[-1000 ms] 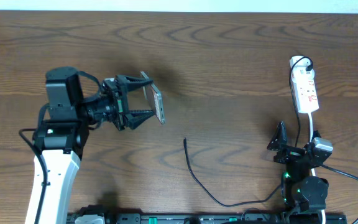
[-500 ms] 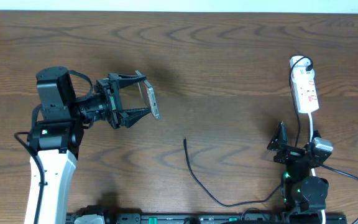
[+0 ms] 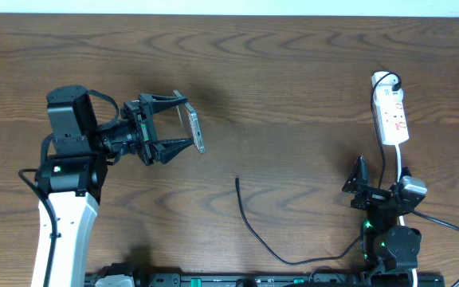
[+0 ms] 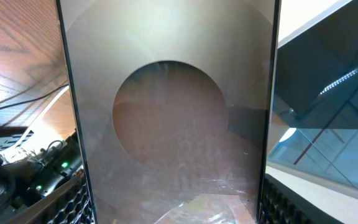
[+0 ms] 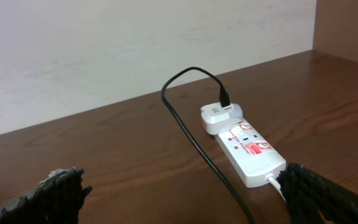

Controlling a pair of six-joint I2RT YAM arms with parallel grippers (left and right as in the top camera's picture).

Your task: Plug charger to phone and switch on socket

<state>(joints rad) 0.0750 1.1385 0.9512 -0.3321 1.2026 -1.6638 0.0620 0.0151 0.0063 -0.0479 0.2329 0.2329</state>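
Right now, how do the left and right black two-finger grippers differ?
Grip: the black two-finger left gripper is shut on the flat pinkish-bronze phone. The black two-finger right gripper is open and empty.
Pose: the left gripper points rightward, holding the phone on edge. The right gripper sits low near the table's front edge, facing the white elongated power strip.
Shared: neither touches the thin black charger cable.

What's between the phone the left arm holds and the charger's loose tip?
Nothing. In the overhead view, only bare wooden table separates the phone from the tip of the charger.
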